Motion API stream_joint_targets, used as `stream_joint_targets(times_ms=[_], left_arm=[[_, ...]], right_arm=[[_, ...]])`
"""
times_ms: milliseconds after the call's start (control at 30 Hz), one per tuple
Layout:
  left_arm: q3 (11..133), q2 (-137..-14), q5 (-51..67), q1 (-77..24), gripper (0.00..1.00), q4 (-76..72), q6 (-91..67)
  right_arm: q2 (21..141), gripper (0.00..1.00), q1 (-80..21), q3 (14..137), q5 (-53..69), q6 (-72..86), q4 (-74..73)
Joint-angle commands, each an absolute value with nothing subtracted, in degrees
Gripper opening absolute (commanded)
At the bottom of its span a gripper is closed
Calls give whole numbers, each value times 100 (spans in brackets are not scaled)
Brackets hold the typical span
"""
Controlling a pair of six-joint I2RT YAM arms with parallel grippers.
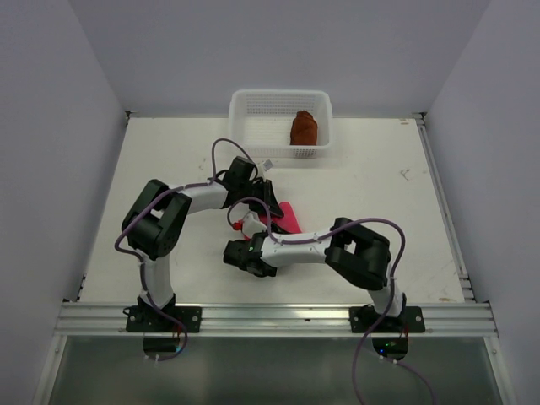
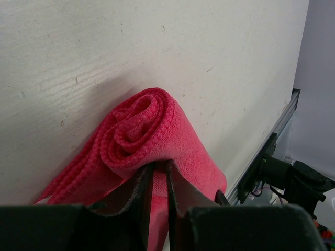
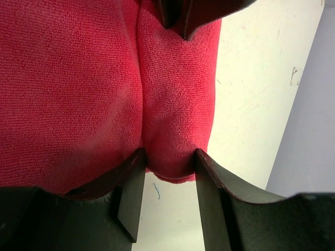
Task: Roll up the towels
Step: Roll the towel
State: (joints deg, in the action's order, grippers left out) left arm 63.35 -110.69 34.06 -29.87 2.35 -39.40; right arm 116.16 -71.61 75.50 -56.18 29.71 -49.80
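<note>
A pink towel (image 1: 287, 218) lies partly rolled at the middle of the table. In the left wrist view its rolled end (image 2: 152, 130) shows a spiral, and my left gripper (image 2: 159, 167) is shut on a fold just under that roll. In the right wrist view the towel (image 3: 94, 78) fills the frame, and my right gripper (image 3: 170, 157) is partly open around the near end of the roll, with both fingers touching it. The left gripper's fingertips (image 3: 175, 15) show at the top of that view. In the top view the left gripper (image 1: 268, 205) and right gripper (image 1: 256, 234) meet at the towel.
A white basket (image 1: 245, 126) stands at the back of the table and holds a rolled brown towel (image 1: 304, 128). The table's metal rail (image 1: 270, 316) runs along the near edge. Walls close in on the left, right and back.
</note>
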Motion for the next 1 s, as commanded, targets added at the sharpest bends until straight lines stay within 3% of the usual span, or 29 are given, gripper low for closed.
stream_joint_targets(times_ms=[0, 600, 967], left_arm=[[6320, -11294, 2909, -2936, 19, 343, -3771], [6170, -11136, 2830, -2918, 19, 220, -3621], [6073, -11101, 2918, -2892, 18, 167, -3621]], right_arm=[[11162, 46, -7154, 7532, -5660, 3541, -5027], [10460, 47, -7154, 7102, -5722, 4148, -5133], [9616, 53, -7093, 6794, -4852, 4183, -4527]])
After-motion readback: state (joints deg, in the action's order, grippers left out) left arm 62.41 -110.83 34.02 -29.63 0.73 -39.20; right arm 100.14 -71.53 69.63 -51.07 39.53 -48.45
